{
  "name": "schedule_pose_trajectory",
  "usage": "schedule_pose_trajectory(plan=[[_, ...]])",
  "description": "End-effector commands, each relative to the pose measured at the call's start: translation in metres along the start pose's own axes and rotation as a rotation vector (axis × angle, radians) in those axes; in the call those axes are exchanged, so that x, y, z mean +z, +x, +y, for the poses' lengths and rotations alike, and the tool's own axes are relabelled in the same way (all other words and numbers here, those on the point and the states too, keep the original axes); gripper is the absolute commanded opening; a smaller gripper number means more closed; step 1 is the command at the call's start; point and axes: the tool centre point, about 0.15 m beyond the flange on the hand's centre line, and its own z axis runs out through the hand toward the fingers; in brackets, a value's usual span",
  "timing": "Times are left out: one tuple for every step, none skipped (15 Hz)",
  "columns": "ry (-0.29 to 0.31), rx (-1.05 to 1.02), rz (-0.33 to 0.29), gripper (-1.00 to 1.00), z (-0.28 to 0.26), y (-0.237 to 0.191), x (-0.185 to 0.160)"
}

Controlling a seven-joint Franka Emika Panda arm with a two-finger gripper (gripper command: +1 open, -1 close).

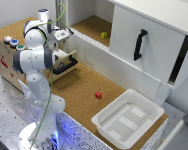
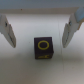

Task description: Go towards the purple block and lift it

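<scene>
- Looking down, we see the purple block [image 2: 43, 47] near the middle of the frame.
- Our tool [image 2: 42, 31] is spread apart, one finger [image 2: 7, 29] on each side.

End effector [image 2: 38, 31] fingers wide apart

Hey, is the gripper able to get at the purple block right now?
Probably yes: in the wrist view the purple block sits between the open gripper fingers, with nothing blocking it.
</scene>
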Motion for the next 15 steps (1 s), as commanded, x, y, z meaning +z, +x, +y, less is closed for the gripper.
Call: schedule_pose_trajectory(plan=[[-0.047, -0.069, 0.212, 1.00, -0.019, -0.017, 0.018], [-0.046, -0.061, 0.220, 1.00, -0.017, -0.016, 0.020], [-0.046, -0.063, 0.224, 1.00, -0.014, -0.015, 0.023], [-0.052, -0.067, 0.219, 1.00, -0.012, -0.013, 0.026], [-0.057, -0.073, 0.209, 1.00, -0.010, -0.011, 0.030], [-0.060, -0.067, 0.198, 1.00, -0.007, -0.009, 0.035], [-0.067, -0.064, 0.201, 1.00, -0.004, -0.007, 0.038], [-0.073, -0.055, 0.208, 1.00, 0.000, -0.005, 0.041], [-0.080, -0.037, 0.219, 1.00, 0.005, -0.004, 0.043], [-0.081, -0.025, 0.230, 1.00, 0.009, -0.002, 0.043], [-0.089, -0.021, 0.240, 1.00, 0.013, 0.000, 0.042], [-0.087, -0.021, 0.245, 1.00, 0.016, 0.002, 0.041], [-0.086, -0.028, 0.247, -1.00, 0.018, 0.003, 0.040], [-0.081, -0.043, 0.245, -1.00, 0.019, 0.003, 0.041], [-0.081, -0.052, 0.239, -1.00, 0.021, 0.003, 0.041]])
